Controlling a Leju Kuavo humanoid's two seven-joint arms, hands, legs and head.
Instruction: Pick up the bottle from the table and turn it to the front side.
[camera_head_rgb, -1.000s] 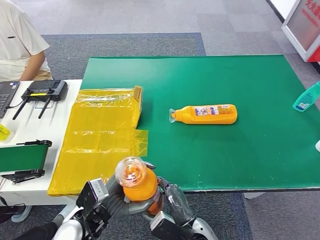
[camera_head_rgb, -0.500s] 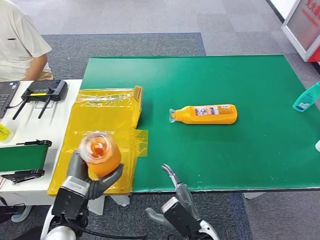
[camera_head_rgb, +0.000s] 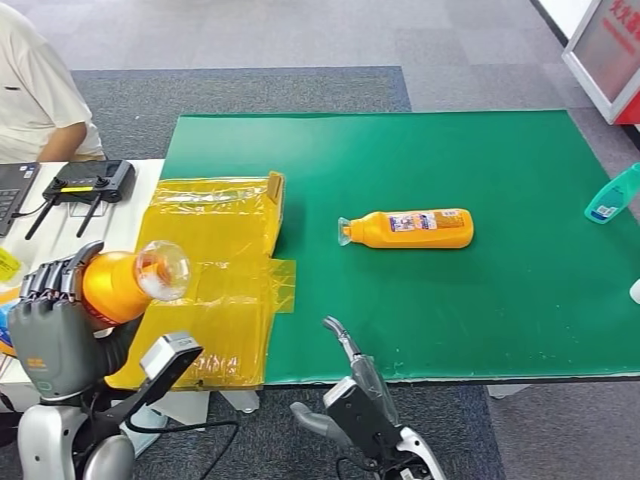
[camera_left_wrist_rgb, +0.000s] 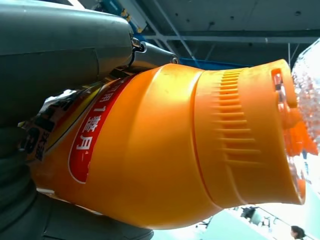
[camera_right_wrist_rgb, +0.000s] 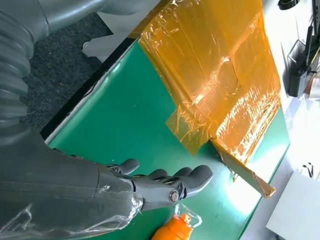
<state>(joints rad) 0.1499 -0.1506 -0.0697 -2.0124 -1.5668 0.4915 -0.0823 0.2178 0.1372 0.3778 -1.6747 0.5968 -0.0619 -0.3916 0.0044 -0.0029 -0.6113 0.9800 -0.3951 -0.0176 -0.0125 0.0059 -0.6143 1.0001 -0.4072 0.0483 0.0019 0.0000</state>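
My left hand (camera_head_rgb: 49, 325) grips an orange bottle (camera_head_rgb: 113, 285) by its body, held above the left end of the yellow sheet. The bottle lies roughly sideways, its clear cap (camera_head_rgb: 162, 270) pointing right. In the left wrist view the bottle (camera_left_wrist_rgb: 162, 145) shows a red label, with my left hand (camera_left_wrist_rgb: 56, 50) wrapped around its lower part. My right hand (camera_head_rgb: 355, 395) is open and holds nothing, just below the green table's front edge (camera_head_rgb: 453, 375). A second orange bottle (camera_head_rgb: 411, 228) lies on its side mid-table, cap to the left; the right wrist view shows it (camera_right_wrist_rgb: 171, 231) beyond my right hand (camera_right_wrist_rgb: 162, 182).
A yellow plastic-wrapped sheet (camera_head_rgb: 215, 250) covers the table's left end. A teal bottle (camera_head_rgb: 613, 195) lies at the right edge. On the white side table (camera_head_rgb: 68, 255) stand a black controller (camera_head_rgb: 89, 183) and a small green conveyor (camera_head_rgb: 45, 315). A person (camera_head_rgb: 34, 80) sits at the far left.
Both hands held the bottle upright at front centre. My right hand let go and stayed low; my left hand carried the bottle left and tipped it onto its side.
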